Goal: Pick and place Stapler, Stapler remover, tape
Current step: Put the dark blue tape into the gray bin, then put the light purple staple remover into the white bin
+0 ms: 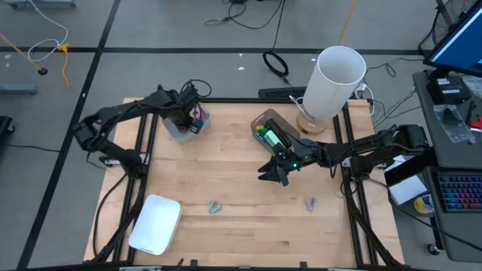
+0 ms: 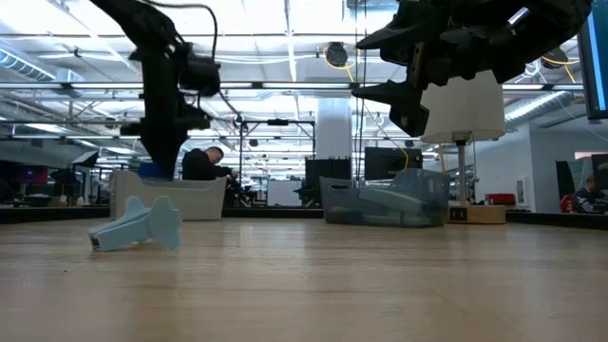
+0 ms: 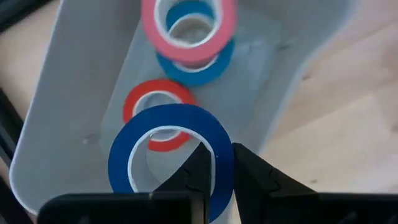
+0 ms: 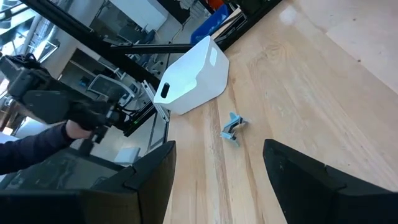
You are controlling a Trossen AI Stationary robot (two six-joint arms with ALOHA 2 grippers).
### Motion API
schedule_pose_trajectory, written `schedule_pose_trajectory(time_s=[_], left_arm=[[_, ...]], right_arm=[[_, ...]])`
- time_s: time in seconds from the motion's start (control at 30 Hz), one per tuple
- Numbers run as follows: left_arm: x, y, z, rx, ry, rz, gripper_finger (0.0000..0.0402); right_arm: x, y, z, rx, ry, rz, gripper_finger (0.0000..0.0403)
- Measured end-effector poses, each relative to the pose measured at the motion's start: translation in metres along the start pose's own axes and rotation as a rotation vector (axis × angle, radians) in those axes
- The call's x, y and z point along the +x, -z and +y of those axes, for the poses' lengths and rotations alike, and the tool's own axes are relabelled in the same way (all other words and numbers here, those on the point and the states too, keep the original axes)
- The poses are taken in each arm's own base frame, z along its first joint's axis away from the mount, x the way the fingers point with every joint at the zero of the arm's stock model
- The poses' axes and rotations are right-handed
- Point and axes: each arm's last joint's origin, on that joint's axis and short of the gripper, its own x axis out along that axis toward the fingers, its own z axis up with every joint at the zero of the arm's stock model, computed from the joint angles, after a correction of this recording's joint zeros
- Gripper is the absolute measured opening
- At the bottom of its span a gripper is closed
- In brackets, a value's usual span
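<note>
Left gripper [image 3: 216, 167] pinched shut on blue tape roll's [image 3: 169, 155] rim, above grey bin [image 3: 74, 93]. Right gripper [image 1: 273, 173] partly open, empty, over table [image 1: 241, 188] centre.

Wooden bench [image 1: 241, 226]. Directly on it: a grey tray [image 1: 175, 128] at the far left, a clear bin [image 1: 265, 120] at far centre, a white bin [image 1: 155, 223] near left, two small blue staple removers [image 1: 215, 206] [image 1: 311, 202] toward the near edge.

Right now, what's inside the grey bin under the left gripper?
Tape rolls: a blue roll pinched by the left gripper, a red roll partly hidden beneath, a pink roll covering another blue.
</note>
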Motion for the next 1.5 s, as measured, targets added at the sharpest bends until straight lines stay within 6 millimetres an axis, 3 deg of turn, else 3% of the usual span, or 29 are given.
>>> schedule_pose_trajectory(time_s=[0.17, 0.37, 0.6, 0.9, 1.03, 1.2, 1.5], left_arm=[[0.018, -0.006, 0.008, 0.019, -0.033, 0.074, 0.0041], [0.033, -0.009, 0.014, 0.010, -0.053, 0.133, 0.0068], [0.034, -0.009, 0.014, 0.027, -0.068, 0.139, 0.0099], [0.031, -0.009, 0.015, 0.052, -0.076, 0.127, 0.0181], [0.016, -0.009, 0.016, 0.031, -0.060, 0.071, 0.0201], [-0.024, -0.006, 0.010, 0.047, 0.005, -0.080, 0.0202], [-0.089, 0.017, -0.021, 0.170, 0.324, -0.372, 0.0200]], right_arm=[[0.000, 0.000, 0.000, 0.000, 0.000, 0.000, 0.0238], [0.000, 0.000, 0.000, 0.000, 0.000, 0.000, 0.0238], [0.000, 0.000, 0.000, 0.000, 0.000, 0.000, 0.0238], [0.000, 0.000, 0.000, 0.001, 0.000, 0.000, 0.0238], [0.000, 0.000, 0.000, 0.002, 0.000, 0.000, 0.0238], [0.000, 0.000, 0.000, 0.013, 0.000, 0.003, 0.0238], [0.000, 0.006, -0.003, 0.165, 0.006, 0.088, 0.0238]])
